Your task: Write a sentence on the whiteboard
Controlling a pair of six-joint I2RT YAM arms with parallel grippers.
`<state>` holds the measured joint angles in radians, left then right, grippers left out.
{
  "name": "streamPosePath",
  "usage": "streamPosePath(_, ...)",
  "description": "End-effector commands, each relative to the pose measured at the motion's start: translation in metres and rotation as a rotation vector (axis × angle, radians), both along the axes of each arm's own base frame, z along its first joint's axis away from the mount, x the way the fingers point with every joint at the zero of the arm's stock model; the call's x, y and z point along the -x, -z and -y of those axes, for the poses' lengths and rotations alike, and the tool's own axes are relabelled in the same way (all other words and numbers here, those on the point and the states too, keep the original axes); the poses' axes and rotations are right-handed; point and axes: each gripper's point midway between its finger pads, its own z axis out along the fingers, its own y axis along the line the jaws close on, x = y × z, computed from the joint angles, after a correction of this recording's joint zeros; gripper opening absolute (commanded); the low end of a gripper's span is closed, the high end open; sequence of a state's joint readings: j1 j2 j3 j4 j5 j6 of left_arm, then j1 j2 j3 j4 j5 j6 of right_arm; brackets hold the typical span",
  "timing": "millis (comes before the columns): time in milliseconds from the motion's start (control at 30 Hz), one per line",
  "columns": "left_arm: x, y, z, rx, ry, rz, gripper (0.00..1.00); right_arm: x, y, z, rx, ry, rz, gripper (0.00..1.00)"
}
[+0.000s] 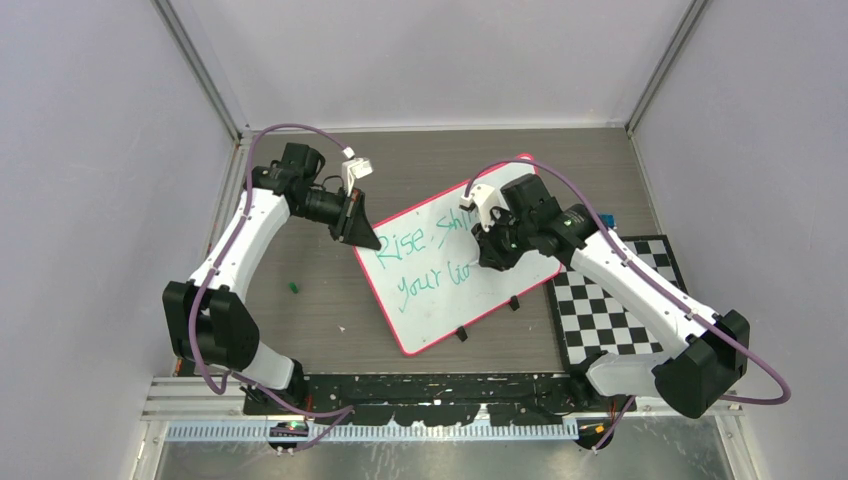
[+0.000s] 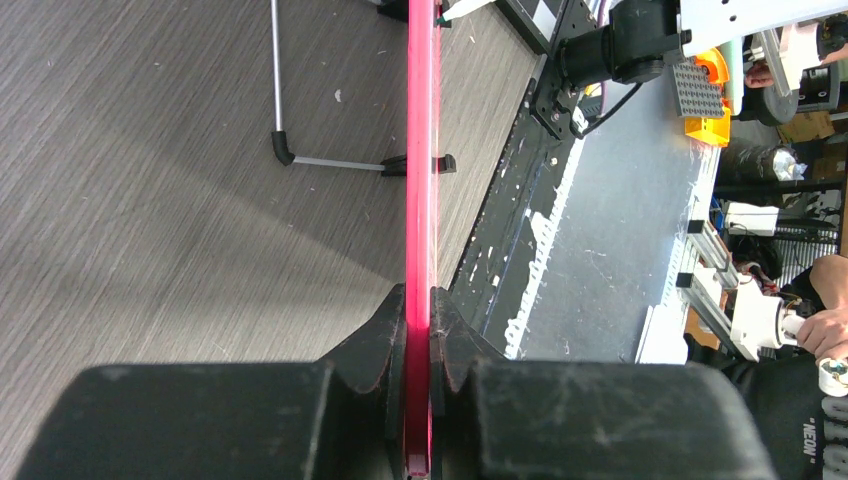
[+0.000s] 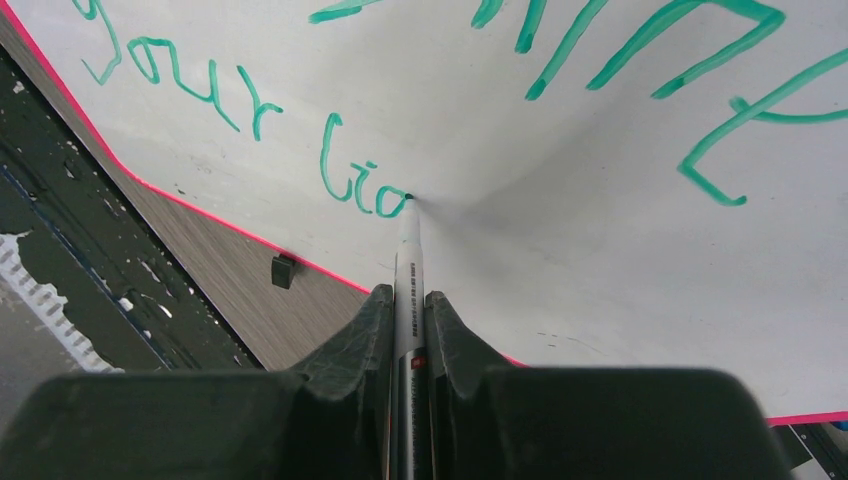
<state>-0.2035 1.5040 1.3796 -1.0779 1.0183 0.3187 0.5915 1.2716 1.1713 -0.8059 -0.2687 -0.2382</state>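
Your right gripper is clamped on the marker, tip touching the whiteboard at frame centre, at the last stroke of the sentence. Unwritten board lies right of the tip; your left gripper pinches the rim.

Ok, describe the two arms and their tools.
The left arm and right arm have white link shells with black joints, and a purple cable loops along each. The left tool and right tool are matte black and wedge-shaped.
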Motion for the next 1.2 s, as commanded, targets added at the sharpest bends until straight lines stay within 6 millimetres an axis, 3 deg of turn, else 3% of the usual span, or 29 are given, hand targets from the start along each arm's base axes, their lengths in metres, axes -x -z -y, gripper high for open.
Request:
streamPosePath(0, 0.007, 0.018, 0.006, -0.044, 0.057, -0.011, 0.00, -0.017, -0.021, -0.005, -0.029, 0.007, 0.087, 0.00)
streamPosePath(633, 0.006, 0.020, 0.007, -0.046, 0.056, -0.020, 0.00, 0.012, 0.035, 0.000, 0.010, -0.012, -0.052, 0.00)
streamPosePath(933, 0.007, 0.019, 0.005, -0.053, 0.052, -0.017, 0.00, 0.010, 0.012, -0.025, -0.059, -0.056, -0.038, 0.00)
streamPosePath(1167, 0.006, 0.019, 0.007, -0.048, 0.055, -0.021, 0.00, 0.024, -0.008, -0.017, -0.074, -0.084, -0.011, 0.00)
